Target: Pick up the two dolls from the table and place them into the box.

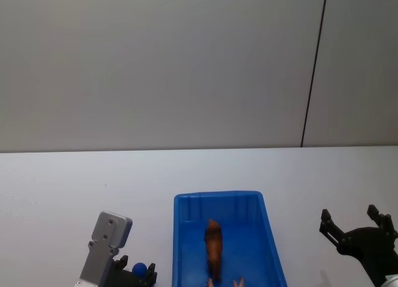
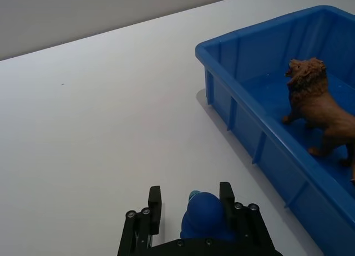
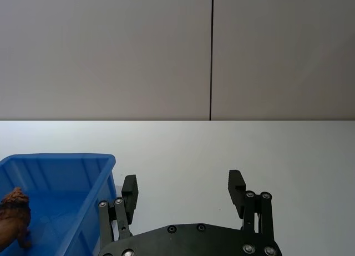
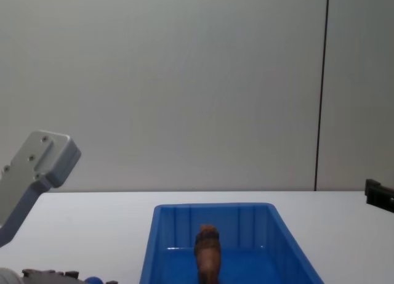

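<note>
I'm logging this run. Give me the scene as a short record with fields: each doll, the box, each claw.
brown doll: upright inside the box
blue doll: between the left claw's fingers, outside the box
box: blue, on the table, between the claws
left claw: closing on the blue doll, left of the box
right claw: open, holding nothing, right of the box

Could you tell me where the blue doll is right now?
The blue doll sits between the left gripper's fingers, just left of the box.
</note>
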Controlling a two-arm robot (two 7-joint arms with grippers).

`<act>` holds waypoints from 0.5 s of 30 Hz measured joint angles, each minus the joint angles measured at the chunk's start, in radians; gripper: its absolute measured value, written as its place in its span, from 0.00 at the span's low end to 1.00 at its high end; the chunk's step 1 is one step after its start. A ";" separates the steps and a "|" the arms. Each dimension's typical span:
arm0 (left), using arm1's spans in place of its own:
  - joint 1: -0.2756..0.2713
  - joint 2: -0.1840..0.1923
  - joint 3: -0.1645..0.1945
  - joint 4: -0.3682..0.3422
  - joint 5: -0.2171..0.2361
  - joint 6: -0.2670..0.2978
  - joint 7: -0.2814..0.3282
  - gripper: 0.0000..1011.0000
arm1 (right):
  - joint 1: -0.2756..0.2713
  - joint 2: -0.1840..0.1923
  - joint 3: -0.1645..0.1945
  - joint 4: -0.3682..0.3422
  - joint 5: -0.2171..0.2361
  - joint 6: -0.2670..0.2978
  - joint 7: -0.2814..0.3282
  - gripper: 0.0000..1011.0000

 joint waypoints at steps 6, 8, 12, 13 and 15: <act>0.003 -0.001 -0.003 0.001 0.006 0.001 -0.005 0.50 | 0.000 0.000 0.000 0.000 0.000 0.000 0.000 0.99; 0.003 -0.001 -0.003 0.001 0.007 0.001 -0.006 0.44 | 0.000 0.000 0.000 0.000 0.000 0.000 0.000 0.99; 0.005 0.000 -0.007 -0.001 0.012 -0.004 -0.009 0.29 | 0.000 0.000 0.000 0.000 0.000 0.000 0.000 0.99; 0.005 0.000 -0.007 -0.002 0.012 -0.006 -0.011 0.29 | 0.000 0.000 0.000 0.000 0.000 0.000 0.000 0.99; 0.005 0.001 -0.009 -0.006 0.015 -0.013 -0.014 0.26 | 0.000 0.000 0.000 0.000 0.000 0.000 0.000 0.99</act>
